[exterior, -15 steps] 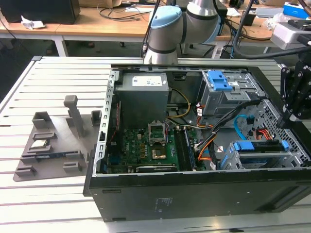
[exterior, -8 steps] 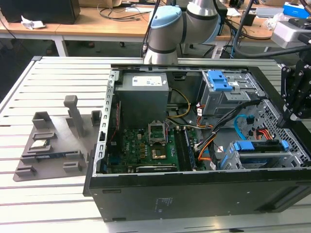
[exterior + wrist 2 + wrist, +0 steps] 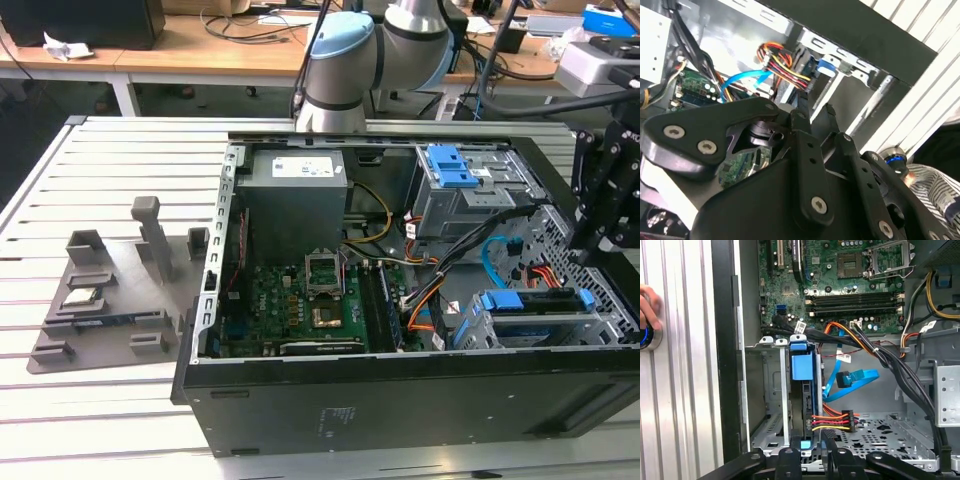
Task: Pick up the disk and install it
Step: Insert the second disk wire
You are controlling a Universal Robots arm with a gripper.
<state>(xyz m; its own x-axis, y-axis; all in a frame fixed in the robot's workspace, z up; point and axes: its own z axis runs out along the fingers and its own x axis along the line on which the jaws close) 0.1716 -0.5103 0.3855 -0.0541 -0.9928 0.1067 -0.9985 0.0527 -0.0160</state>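
The disk (image 3: 802, 390), in its blue plastic bracket, stands on edge in the metal drive cage (image 3: 771, 385) in the front corner of the open computer case. In the exterior view the disk (image 3: 530, 303) lies in that cage at the case's lower right. My gripper (image 3: 590, 255) hangs above and to the right of the cage and holds nothing. In the first wrist view the gripper (image 3: 812, 450) is just off the disk's near end, apart from it. The second wrist view shows the gripper (image 3: 815, 111) pointing towards the blue bracket (image 3: 825, 65).
Red, yellow and black power wires (image 3: 832, 421) and a blue data cable (image 3: 852, 379) run close beside the cage. A blue latch plate (image 3: 455, 165) tops the upper bay. A grey fixture (image 3: 110, 300) holds a small chip. A person's hand (image 3: 647, 305) rests on the table by a lit button.
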